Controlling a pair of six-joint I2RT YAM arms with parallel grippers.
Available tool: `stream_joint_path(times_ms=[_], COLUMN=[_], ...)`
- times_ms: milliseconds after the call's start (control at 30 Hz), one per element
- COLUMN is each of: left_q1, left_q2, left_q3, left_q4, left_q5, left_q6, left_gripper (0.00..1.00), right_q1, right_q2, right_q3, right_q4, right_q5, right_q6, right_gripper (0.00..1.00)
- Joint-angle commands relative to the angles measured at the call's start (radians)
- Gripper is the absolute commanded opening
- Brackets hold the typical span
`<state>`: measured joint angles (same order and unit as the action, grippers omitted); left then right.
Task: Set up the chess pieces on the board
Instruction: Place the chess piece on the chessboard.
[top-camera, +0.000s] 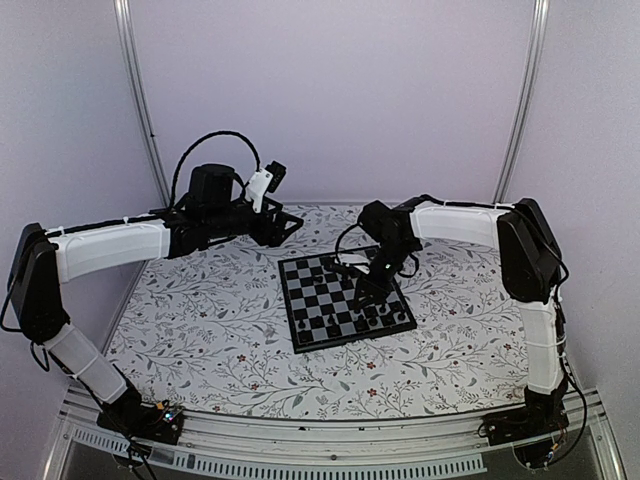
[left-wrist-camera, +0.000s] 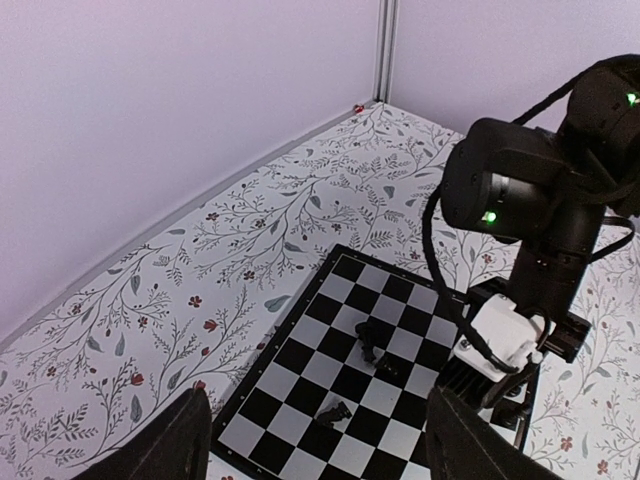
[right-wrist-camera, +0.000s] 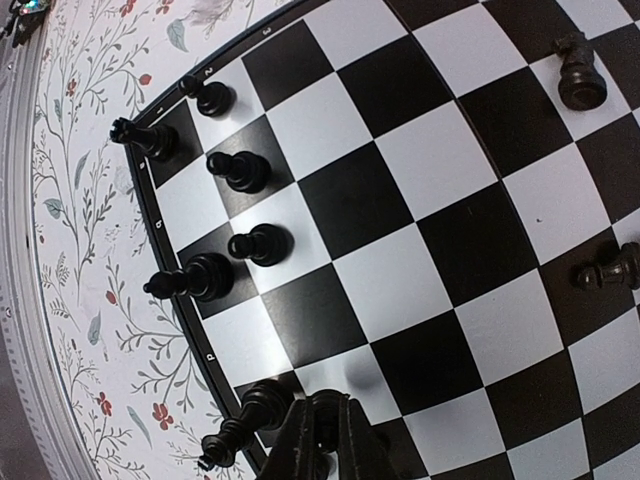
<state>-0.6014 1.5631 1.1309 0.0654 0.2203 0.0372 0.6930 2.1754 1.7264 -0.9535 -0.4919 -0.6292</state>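
Right wrist view: your right pincer (right-wrist-camera: 322, 445) was closed.
Nearest piece (right-wrist-camera: 243, 420): stood right at its tips, toward the board (right-wrist-camera: 400, 250) near edge.
Left pincer (left-wrist-camera: 320, 450): was open, farther off.

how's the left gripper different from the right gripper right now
Jaws: the left gripper stands wide open, while the right gripper is shut.
Place: the left gripper is held up clear of the board, toward its far left corner. The right gripper is down low over the board, its tips at an upright chess piece near the edge.
Shared: both are black two-finger grippers.
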Motion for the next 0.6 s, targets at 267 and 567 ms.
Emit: stream_joint_path(times_ms=[267,567], left_q1=[0.008,0.009], left_q2=[-0.024,-0.025], left_q3=[0.027,0.027], left_q4=[-0.009,-0.009], left_q5=[0.001,0.002], left_q6=[0.009,0.009], left_gripper=[0.75,0.75], right_q1=[0.005,0.005], right_q2=[0.031,0.035], right_q3=[0.002,0.029], right_q4=[-0.021,-0.035], right_q5=[-0.012,-0.029], right_q6=[-0.012,-0.001], right_gripper=[0.12,0.22])
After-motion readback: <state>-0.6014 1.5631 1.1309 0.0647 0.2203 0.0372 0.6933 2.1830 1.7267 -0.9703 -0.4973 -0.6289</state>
